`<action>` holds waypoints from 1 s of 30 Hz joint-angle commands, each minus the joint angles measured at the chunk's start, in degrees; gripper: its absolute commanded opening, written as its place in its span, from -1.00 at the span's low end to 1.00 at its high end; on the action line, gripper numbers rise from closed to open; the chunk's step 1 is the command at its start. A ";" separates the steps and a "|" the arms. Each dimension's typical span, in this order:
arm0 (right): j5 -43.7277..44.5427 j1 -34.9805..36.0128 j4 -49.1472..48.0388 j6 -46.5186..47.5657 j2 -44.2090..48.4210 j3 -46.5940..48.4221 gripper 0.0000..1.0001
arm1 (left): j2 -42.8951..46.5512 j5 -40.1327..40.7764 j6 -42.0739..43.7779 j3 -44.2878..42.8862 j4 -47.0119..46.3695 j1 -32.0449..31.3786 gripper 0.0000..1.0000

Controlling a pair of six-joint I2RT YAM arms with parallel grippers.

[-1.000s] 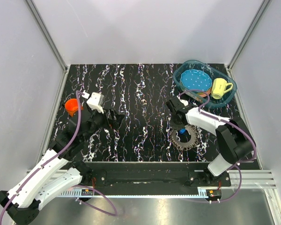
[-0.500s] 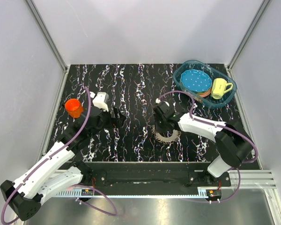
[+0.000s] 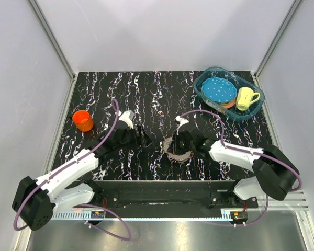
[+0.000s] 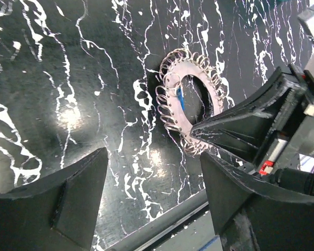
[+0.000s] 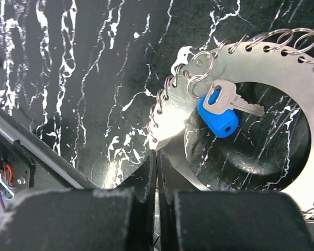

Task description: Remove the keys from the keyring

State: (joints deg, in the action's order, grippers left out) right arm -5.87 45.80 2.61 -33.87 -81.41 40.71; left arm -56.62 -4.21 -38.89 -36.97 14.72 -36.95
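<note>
Metal keyring (image 5: 261,65): a flat grey ring plate with holes punched along its outer edge. It sits just below the centre of the top view, on the near part of the table.
Wire loops (image 4: 165,102): many small ones threaded through those holes, all round the rim (from above they read like gear teeth).
Blue-headed key (image 5: 218,115): hangs from one loop right of the centre in the upper half of the right wrist view. Its head lies over the ring's inner opening and its grey blade points right.
Right gripper (image 5: 157,157): jaws pressed together on the ring's rim, with the thin plate pinched between the fingertips at the lower left of the opening.
Ring's seat: whether it lies flat or is raised at the gripped side cannot be told.
Left gripper (image 4: 153,159): jaws spread wide and holding nothing. It is left of the ring in the top view, near it but apart, and its camera looks across at the ring.
Table (image 3: 146,94): black with white veining.
Orange cup (image 3: 82,121): left edge of the table, well apart from the ring.
Blue basin (image 3: 251,112): upper right corner, holding a blue dotted plate (image 3: 219,90) and a yellow mug (image 3: 245,98).
</note>
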 commanded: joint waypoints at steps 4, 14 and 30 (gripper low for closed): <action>-1.51 0.34 -15.00 -1.03 6.43 -5.46 -1.00 | -8.94 -8.61 -8.03 1.11 -18.66 0.30 0.42; -2.13 0.34 -18.87 -1.64 7.32 -7.22 -1.00 | -19.05 -10.82 -10.68 1.03 -26.32 -0.58 0.35; -1.95 0.34 -20.98 -3.75 5.12 -7.22 -0.91 | -27.32 -14.33 -13.23 -0.29 -29.84 -3.22 -0.35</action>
State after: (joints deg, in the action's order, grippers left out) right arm -7.20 45.80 -13.93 -36.73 -76.03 33.17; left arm -83.94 -15.49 -51.59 -35.94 -10.72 -39.83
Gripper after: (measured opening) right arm 0.010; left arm 0.380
